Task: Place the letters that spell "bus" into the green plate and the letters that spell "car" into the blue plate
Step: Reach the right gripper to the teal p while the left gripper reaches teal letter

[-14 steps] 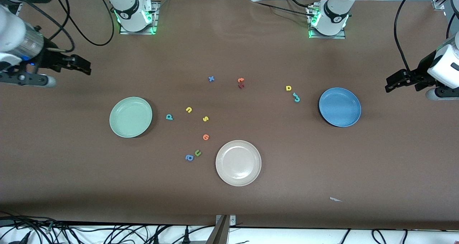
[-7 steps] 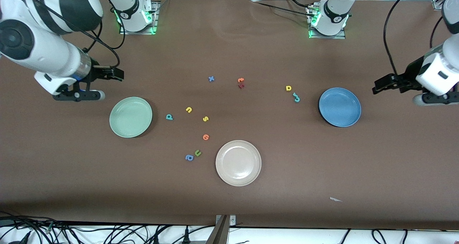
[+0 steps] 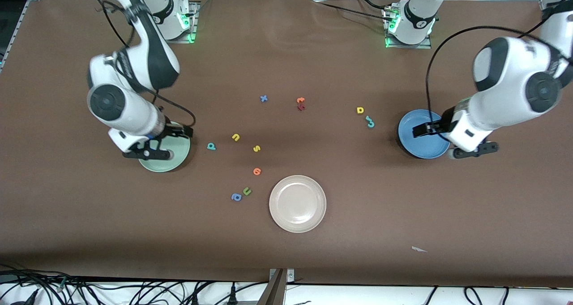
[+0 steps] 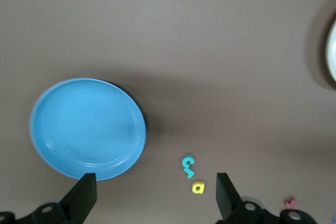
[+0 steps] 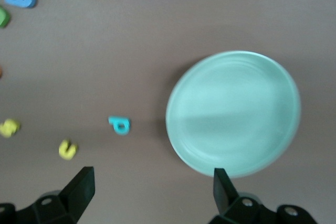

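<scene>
The green plate (image 3: 166, 163) (image 5: 233, 114) lies toward the right arm's end, and my open, empty right gripper (image 3: 180, 131) (image 5: 151, 188) hangs over its rim. Beside it lie the teal "b" (image 3: 211, 146) (image 5: 120, 125), yellow "u" (image 3: 236, 137) (image 5: 67, 149) and yellow "s" (image 3: 256, 148) (image 5: 9, 127). My open, empty left gripper (image 3: 421, 129) (image 4: 155, 198) hangs over the blue plate (image 3: 421, 143) (image 4: 86, 129). The teal "c" (image 4: 187, 161), teal "r" (image 4: 189, 172) and yellow "a" (image 3: 360, 110) (image 4: 198, 187) lie on the table beside that plate.
A cream-white plate (image 3: 297, 203) sits nearest the front camera. Spare letters lie about: orange (image 3: 257, 171), green (image 3: 246, 191), blue (image 3: 236, 197), a blue x (image 3: 263, 98), and an orange and red pair (image 3: 301, 103). A paper scrap (image 3: 418, 249) lies near the table's front edge.
Both arms have swung in from the table's ends. The right gripper now hangs over the green plate and the left over the blue plate. No letter has moved.
</scene>
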You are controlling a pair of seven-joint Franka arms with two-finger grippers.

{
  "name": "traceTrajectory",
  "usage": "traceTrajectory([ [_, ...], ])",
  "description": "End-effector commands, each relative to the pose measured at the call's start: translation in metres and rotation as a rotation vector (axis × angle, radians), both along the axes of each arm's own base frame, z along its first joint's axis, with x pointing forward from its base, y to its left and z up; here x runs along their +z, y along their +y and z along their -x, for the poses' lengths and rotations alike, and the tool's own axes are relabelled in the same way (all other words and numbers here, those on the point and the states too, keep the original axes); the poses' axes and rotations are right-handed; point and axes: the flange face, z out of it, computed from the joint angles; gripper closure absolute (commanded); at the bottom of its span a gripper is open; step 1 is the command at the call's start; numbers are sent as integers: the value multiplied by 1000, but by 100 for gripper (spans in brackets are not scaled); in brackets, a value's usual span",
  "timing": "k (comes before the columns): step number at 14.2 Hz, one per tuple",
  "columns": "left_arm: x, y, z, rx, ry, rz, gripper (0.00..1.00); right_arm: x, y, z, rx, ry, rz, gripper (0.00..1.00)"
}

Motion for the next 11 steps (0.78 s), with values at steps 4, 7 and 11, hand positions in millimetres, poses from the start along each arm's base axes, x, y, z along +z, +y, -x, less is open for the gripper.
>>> traceTrajectory([
  [4,-94,-46,21,98,81,-20,1,-72,52,3,-136,-45,1,17],
  [7,-136,-69,27,123,123,-30,11,-101,51,9,-144,-41,3,43],
  [11,-175,-71,36,133,134,-28,21,-125,55,27,-144,-75,-14,43],
])
